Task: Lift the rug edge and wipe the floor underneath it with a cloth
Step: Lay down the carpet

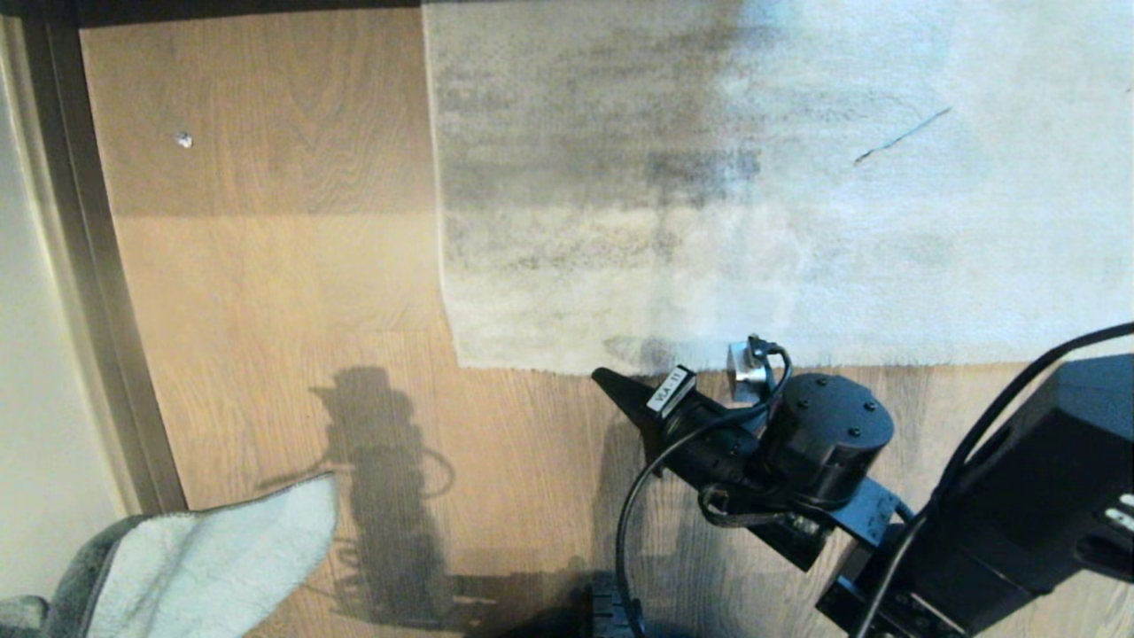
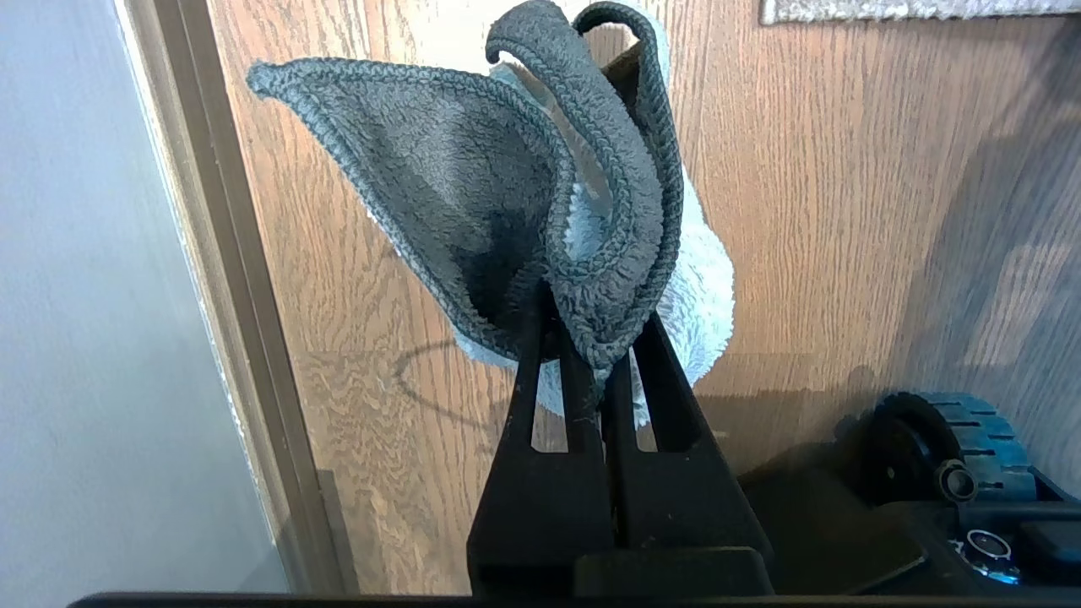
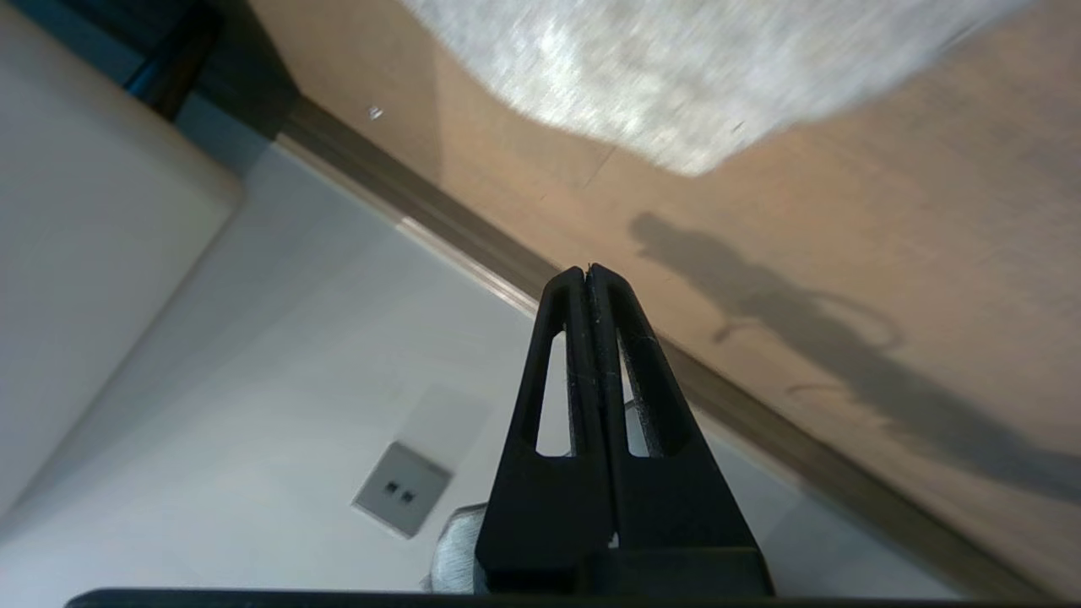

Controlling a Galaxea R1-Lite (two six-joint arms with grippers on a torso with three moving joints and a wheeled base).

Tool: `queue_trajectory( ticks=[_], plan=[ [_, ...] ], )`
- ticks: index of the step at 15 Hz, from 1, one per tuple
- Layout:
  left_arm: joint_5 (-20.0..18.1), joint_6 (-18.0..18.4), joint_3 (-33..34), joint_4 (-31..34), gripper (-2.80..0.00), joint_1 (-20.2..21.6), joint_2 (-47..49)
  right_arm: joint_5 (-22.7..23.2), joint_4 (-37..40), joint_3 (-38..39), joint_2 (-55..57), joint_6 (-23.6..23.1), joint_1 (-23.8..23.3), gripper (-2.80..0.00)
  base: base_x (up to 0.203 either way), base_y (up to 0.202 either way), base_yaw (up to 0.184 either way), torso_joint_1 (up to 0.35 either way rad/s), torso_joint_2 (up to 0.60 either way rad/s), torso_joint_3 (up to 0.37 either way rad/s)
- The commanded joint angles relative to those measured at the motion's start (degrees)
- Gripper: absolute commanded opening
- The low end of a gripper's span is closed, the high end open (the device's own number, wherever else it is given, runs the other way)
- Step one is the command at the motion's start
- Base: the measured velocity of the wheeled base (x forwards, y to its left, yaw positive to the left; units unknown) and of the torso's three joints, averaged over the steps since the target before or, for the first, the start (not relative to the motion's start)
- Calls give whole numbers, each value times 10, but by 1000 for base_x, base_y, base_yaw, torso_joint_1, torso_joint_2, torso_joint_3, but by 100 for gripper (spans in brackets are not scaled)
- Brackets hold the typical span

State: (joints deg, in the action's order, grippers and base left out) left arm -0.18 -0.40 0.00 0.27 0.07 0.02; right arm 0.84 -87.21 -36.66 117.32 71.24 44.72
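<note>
The mottled grey-beige rug [image 1: 709, 177] lies flat on the wood-grain floor [image 1: 266, 310]. Its near edge [image 1: 549, 365] runs straight to a corner [image 1: 461, 363]. My right gripper [image 1: 609, 378] hovers just in front of that edge, right of the corner, and points left. In the right wrist view the right gripper [image 3: 589, 270] is shut with nothing between its fingers, and the rug [image 3: 676, 84] lies beyond it. My left gripper [image 2: 591, 333] is shut on the fluffy blue-grey cloth [image 2: 473, 186]. The cloth [image 1: 195, 567] also shows at the bottom left of the head view.
A dark baseboard strip [image 1: 97, 292] and a pale wall [image 1: 35, 354] border the floor on the left. A small white speck [image 1: 183, 140] lies on the floor at the far left. The base's wheel [image 2: 946, 447] sits near the left gripper. A wall socket [image 3: 401, 490] is low on the wall.
</note>
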Motion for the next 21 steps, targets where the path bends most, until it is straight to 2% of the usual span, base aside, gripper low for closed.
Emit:
queue_trajectory(
  ticks=[1,5,11,21],
  plan=[
    [0,0,0,0,-280,0,0,0,-27,7,-2,0,-11,-280,0,0,0,0,0,0],
    [0,0,0,0,-280,0,0,1,-27,35,-5,-34,-11,-280,0,0,0,0,0,0],
    [0,0,0,0,-280,0,0,3,-27,34,-4,-81,-11,-280,0,0,0,0,0,0],
    [0,0,0,0,-280,0,0,0,-27,30,30,-84,-28,-280,0,0,0,0,0,0]
  ],
)
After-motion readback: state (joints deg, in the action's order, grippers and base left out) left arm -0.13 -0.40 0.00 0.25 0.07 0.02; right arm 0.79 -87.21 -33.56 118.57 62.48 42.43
